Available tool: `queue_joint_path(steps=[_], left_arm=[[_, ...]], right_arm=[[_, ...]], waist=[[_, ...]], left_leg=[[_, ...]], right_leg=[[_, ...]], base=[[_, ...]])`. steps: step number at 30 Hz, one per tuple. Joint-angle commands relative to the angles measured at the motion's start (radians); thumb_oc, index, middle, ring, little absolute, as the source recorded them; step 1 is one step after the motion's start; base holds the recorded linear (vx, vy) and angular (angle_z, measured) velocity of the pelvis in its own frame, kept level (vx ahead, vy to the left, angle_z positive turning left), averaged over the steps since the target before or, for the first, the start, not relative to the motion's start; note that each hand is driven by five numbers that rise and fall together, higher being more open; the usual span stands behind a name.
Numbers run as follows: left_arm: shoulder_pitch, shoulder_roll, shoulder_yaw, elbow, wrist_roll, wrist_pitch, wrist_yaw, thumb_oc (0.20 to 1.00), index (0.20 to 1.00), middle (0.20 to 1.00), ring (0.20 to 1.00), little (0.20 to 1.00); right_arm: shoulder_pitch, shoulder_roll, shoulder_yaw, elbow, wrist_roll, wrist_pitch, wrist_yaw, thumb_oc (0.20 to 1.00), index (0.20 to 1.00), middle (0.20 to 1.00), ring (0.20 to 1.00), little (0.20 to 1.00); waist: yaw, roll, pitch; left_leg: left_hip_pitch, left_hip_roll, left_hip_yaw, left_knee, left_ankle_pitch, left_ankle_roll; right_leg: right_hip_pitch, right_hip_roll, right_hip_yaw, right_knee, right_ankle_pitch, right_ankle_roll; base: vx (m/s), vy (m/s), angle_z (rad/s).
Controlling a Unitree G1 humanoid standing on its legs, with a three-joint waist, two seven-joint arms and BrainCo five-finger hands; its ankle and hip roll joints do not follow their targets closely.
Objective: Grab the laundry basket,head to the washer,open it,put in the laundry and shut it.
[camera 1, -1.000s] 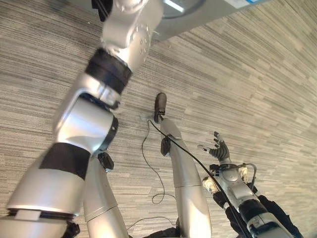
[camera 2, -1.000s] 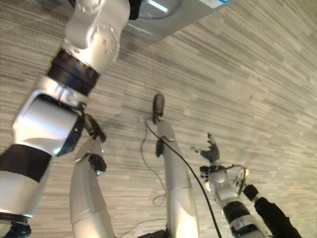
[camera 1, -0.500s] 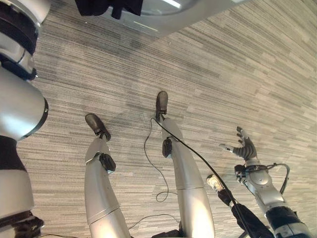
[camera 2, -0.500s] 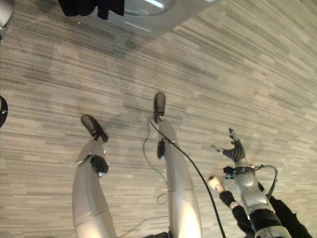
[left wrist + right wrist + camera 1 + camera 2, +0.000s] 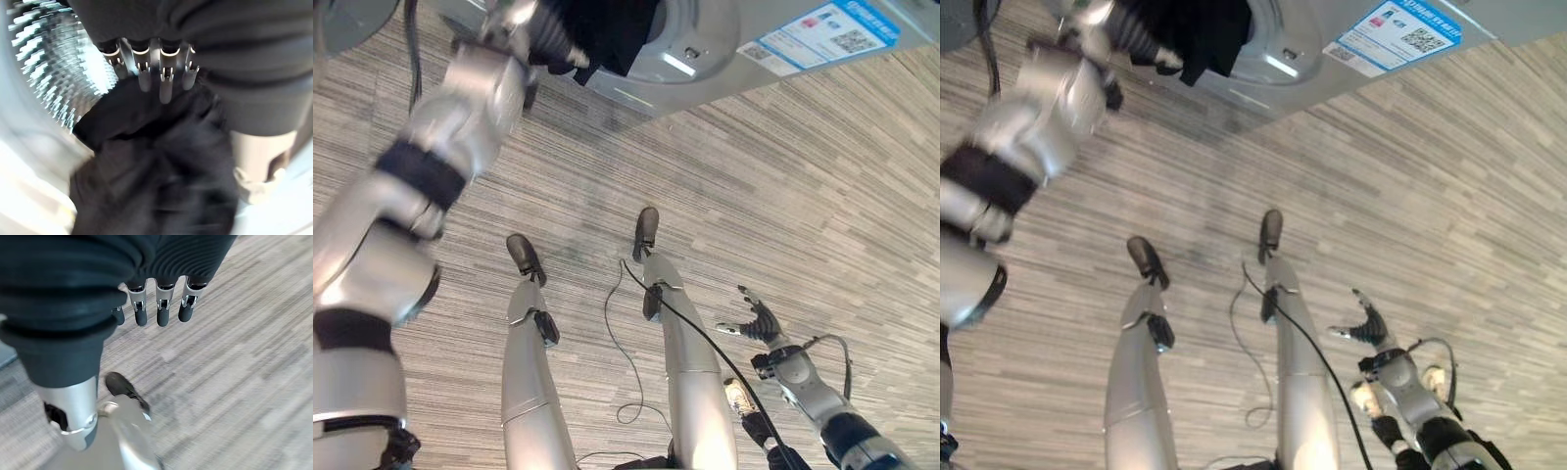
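Laundry, a dark garment [image 5: 607, 34], hangs at the round opening of the washer [image 5: 705, 49] along the top of the left eye view, bunched at the end of my left arm, which reaches up from the lower left of the frame. In my left wrist view the same dark cloth [image 5: 151, 171] fills the lower middle, with the shiny perforated drum [image 5: 54, 63] at the upper left behind it. My left hand [image 5: 161, 63] has its fingers [image 5: 165, 81] spread open over the folds, so I no longer have hold of the garment at the mouth of the drum.

My right hand [image 5: 759, 321] hangs low at the lower right of the left eye view, well apart from the washer, above the striped grey carpet [image 5: 822, 215]. Its fingers are spread and relaxed, thumb out to the side, with nothing in them. My right wrist view shows those fingers [image 5: 164, 308] loosely extended over the same carpet. A blue and white label [image 5: 1400, 29] sits on the washer's front at the upper right of the right eye view.
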Motion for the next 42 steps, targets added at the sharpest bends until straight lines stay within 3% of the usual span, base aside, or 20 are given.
queue_joint_path(steps=[1,2,3,6,10,15,18,23,27,42], left_arm=[[0.143,-0.071,0.041,-0.059,-0.085,-0.093,-0.014,1.000,1.000,1.000,1.000,1.000],[0.162,-0.069,0.057,-0.074,-0.084,-0.090,-0.019,1.000,1.000,1.000,1.000,1.000],[0.361,-0.136,0.103,-0.144,-0.200,-0.111,-0.120,1.000,1.000,1.000,1.000,1.000],[0.474,-0.155,0.113,-0.159,-0.269,-0.115,-0.169,1.000,1.000,1.000,1.000,1.000],[0.530,-0.251,0.088,-0.109,-0.199,-0.038,-0.211,1.000,1.000,1.000,1.000,1.000],[0.698,-0.197,0.151,-0.162,-0.210,-0.044,-0.258,1.000,1.000,1.000,1.000,1.000],[0.762,-0.180,0.170,-0.202,-0.283,-0.065,-0.264,1.000,1.000,1.000,1.000,1.000],[0.777,-0.194,0.164,-0.236,-0.354,-0.073,-0.271,1.000,1.000,1.000,1.000,1.000],[0.766,-0.223,0.141,-0.241,-0.362,-0.071,-0.280,1.000,1.000,1.000,1.000,1.000],[0.708,-0.292,0.068,-0.233,-0.405,-0.068,-0.289,1.000,1.000,1.000,1.000,1.000]], right_arm=[[0.042,-0.008,-0.032,-0.010,-0.036,0.025,-0.023,1.000,1.000,1.000,1.000,1.000],[0.043,-0.012,-0.026,-0.010,-0.036,0.025,-0.023,1.000,1.000,1.000,1.000,1.000],[0.020,0.018,-0.031,0.007,-0.021,0.047,-0.016,1.000,1.000,1.000,1.000,1.000],[-0.004,0.040,-0.027,0.036,-0.015,0.061,-0.011,1.000,1.000,1.000,1.000,1.000],[-0.155,0.064,-0.016,0.170,0.056,0.081,-0.018,1.000,1.000,1.000,1.000,1.000],[-0.432,-0.044,-0.027,0.342,0.109,0.101,-0.031,1.000,1.000,1.000,1.000,1.000],[-0.599,-0.129,-0.073,0.506,0.216,0.101,-0.037,1.000,1.000,1.000,1.000,1.000],[-0.787,-0.257,-0.131,0.714,0.416,0.105,0.010,1.000,1.000,1.000,1.000,1.000],[-0.856,-0.289,-0.164,0.783,0.549,0.117,0.059,1.000,1.000,1.000,1.000,1.000],[-0.979,-0.273,-0.278,0.817,0.868,0.065,0.078,1.000,1.000,1.000,1.000,1.000]], waist=[[0.058,0.034,-0.014],[0.053,0.038,-0.016],[0.075,0.045,-0.005],[0.093,0.054,-0.001],[0.132,0.064,-0.006],[0.215,0.103,0.008],[0.271,0.135,0.013],[0.345,0.191,0.024],[0.389,0.220,0.028],[0.445,0.249,0.017]], left_leg=[[0.006,0.005,-0.096,-0.003,-0.072,0.001],[0.009,0.006,-0.096,-0.005,-0.072,0.001],[0.029,-0.006,-0.098,-0.028,-0.059,0.001],[0.042,-0.014,-0.103,-0.041,-0.050,0.003],[0.075,-0.032,-0.122,-0.073,-0.035,0.005],[0.105,-0.052,-0.146,-0.090,-0.021,0.004],[0.107,-0.068,-0.165,-0.093,-0.015,0.004],[0.087,-0.094,-0.190,-0.108,0.003,-0.003],[0.059,-0.112,-0.200,-0.114,0.010,-0.006],[0.007,-0.140,-0.212,-0.112,0.001,0.000]], right_leg=[[0.074,0.032,-0.022,-0.050,-0.088,0.059],[0.077,0.032,-0.022,-0.052,-0.087,0.059],[0.105,0.026,-0.037,-0.064,-0.086,0.059],[0.119,0.022,-0.046,-0.064,-0.086,0.058],[0.152,0.014,-0.065,-0.057,-0.095,0.057],[0.194,-0.008,-0.098,-0.035,-0.113,0.055],[0.209,-0.028,-0.125,-0.009,-0.132,0.055],[0.201,-0.057,-0.160,0.036,-0.167,0.058],[0.176,-0.075,-0.175,0.068,-0.191,0.059],[0.140,-0.106,-0.196,0.093,-0.205,0.078]], base=[[0.00,0.008,0.10],[0.00,0.030,0.23],[-0.01,0.026,0.26],[0.00,0.019,0.27],[0.00,-0.002,0.17],[-0.01,0.022,0.17],[-0.02,0.019,0.20],[0.00,0.019,0.36],[0.02,0.032,0.30],[0.01,0.035,0.06]])
